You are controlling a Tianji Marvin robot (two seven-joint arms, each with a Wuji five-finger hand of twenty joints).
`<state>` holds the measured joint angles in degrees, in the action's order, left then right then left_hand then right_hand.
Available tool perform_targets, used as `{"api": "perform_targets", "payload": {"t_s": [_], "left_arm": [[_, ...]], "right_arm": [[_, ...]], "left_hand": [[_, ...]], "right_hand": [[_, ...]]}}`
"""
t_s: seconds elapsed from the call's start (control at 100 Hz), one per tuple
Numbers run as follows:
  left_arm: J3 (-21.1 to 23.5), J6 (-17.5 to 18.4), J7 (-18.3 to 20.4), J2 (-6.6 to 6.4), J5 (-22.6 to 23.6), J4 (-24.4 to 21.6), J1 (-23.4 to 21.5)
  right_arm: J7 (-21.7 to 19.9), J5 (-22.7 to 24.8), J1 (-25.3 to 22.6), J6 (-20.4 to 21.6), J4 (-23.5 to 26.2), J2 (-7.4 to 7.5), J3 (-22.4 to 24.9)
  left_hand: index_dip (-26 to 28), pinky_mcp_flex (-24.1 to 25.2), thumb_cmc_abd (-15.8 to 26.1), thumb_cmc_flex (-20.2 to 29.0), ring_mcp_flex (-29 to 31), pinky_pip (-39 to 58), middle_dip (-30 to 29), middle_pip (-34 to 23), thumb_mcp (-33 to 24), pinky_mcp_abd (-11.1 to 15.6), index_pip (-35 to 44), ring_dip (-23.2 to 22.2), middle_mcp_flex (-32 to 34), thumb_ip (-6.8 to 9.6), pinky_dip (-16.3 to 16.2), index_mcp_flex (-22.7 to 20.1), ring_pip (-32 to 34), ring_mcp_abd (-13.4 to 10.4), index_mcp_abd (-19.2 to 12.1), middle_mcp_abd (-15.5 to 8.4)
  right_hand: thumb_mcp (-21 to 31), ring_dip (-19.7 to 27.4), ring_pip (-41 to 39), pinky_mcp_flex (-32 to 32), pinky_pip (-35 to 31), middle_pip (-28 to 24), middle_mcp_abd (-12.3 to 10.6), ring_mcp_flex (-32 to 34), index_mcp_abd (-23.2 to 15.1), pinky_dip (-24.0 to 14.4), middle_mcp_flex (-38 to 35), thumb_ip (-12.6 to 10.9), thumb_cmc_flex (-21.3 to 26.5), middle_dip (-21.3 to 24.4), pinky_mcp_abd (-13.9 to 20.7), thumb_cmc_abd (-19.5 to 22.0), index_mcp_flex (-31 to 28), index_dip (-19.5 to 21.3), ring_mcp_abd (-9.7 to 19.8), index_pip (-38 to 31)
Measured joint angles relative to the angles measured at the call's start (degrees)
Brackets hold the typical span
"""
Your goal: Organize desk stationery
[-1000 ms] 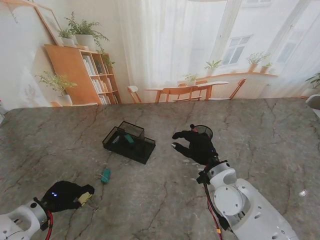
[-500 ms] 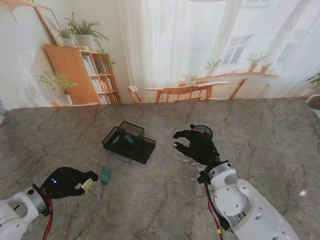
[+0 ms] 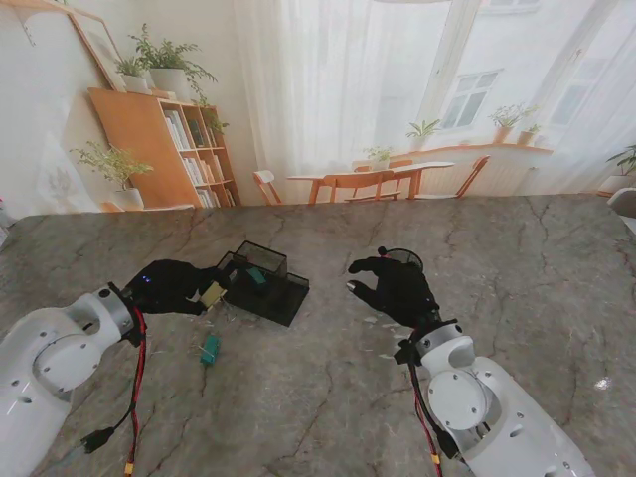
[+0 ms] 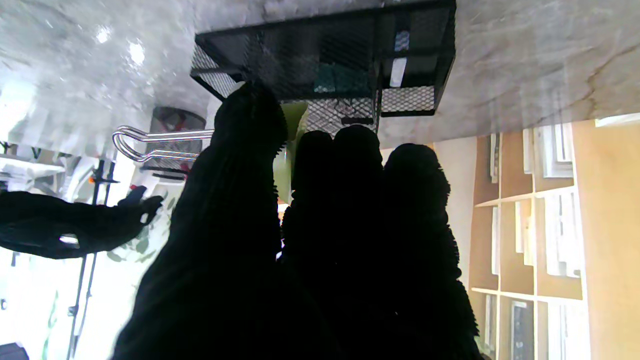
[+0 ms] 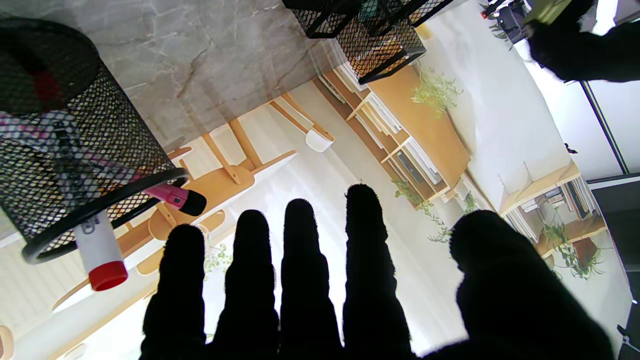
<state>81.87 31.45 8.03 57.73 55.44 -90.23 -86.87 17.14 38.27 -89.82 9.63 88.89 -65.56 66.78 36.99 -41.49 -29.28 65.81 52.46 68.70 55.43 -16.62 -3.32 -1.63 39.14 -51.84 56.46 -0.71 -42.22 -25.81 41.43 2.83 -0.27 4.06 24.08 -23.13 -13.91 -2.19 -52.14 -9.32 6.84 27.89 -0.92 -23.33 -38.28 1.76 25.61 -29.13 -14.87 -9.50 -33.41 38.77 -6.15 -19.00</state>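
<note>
Tray — black mesh, just beyond my left hand, toward the right. Left hand pinches a yellow-green clip, wire handles trailing sideways. Right hand — spread, idle, by the cup. Teal clip — on table, nearer me.

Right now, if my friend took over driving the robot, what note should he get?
Left hand: shut on a yellow-green binder clip, right beside the black mesh tray, not yet released.
Right hand: open, empty, next to the round mesh pen cup, which holds pens.
Done: a teal item already sits in the tray.
Left: drop the held clip into the tray, then fetch the teal clip lying on the table nearer to me.
</note>
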Motion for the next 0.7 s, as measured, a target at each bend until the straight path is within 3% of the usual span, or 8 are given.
{"api": "perform_targets", "payload": {"t_s": [0.23,0.7], "left_arm": [[-8.8,-4.4,-0.3,0.24,-4.4,6.5,9.5],[-25.2,-9.7,-4.4,2.67,-12.2,22.9,26.6]], "right_arm": [[0.3,-0.1,-0.3,0.0,0.1,-0.06,0.4],[0.3,-0.8,-0.3,-0.2,0.0,-0.15,0.4]], "left_hand": [[0.0,0.0,0.0,0.0,0.0,0.0,0.0,0.0,0.0,0.0,0.0,0.0,0.0,0.00,0.0,0.0,0.0,0.0,0.0,0.0],[-0.7,0.0,0.0,0.6,0.0,0.0,0.0,0.0,0.0,0.0,0.4,0.0,0.0,0.00,0.0,0.0,0.0,0.2,0.0,0.4]], "right_hand": [[0.0,0.0,0.0,0.0,0.0,0.0,0.1,0.0,0.0,0.0,0.0,0.0,0.0,0.0,0.0,0.0,0.0,0.0,0.0,0.0],[0.0,0.0,0.0,0.0,0.0,0.0,0.2,0.0,0.0,0.0,0.0,0.0,0.0,0.0,0.0,0.0,0.0,0.0,0.0,0.0]]}}
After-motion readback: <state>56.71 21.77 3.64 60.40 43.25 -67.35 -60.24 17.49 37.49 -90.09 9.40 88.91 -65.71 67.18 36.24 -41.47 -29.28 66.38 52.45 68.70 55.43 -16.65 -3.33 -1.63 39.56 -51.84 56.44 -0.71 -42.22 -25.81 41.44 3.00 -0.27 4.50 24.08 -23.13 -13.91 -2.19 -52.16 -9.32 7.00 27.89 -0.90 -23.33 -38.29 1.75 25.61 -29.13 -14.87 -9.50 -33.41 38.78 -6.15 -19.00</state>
